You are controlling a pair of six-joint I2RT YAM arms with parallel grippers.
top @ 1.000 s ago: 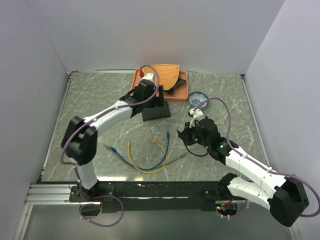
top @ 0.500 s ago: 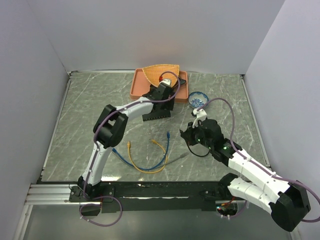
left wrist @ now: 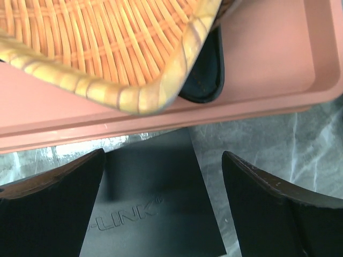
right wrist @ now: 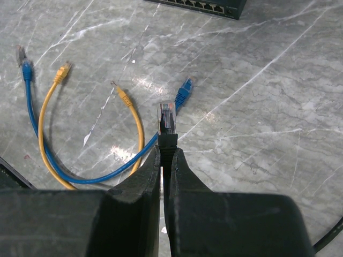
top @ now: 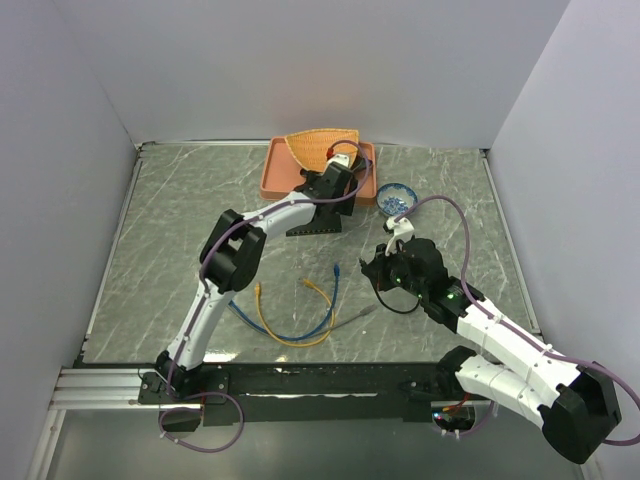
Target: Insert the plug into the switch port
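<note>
Right gripper (right wrist: 162,154) is pinched shut on the black plug (right wrist: 166,122), with the clear tip poking out past the fingers. In the overhead the switch (top: 313,216) sits at about 11 o'clock from it, well apart, back end just beside the tray (top: 268,175). Left gripper (left wrist: 163,160) is spread wide over that back end with nothing in it. My worry: the plug is only held by its boot, so if it meets a socket a bit tilted it could twist in the grip. It could also just shove the switch back against the tray, since nothing seems to be pinning the box. The right wrist cam shows the port row (right wrist: 198,5) at 12 o'clock, which is far too small overhead. The left wrist cam shows the fingers straddling the switch, but I can't tell if they touch it.
</note>
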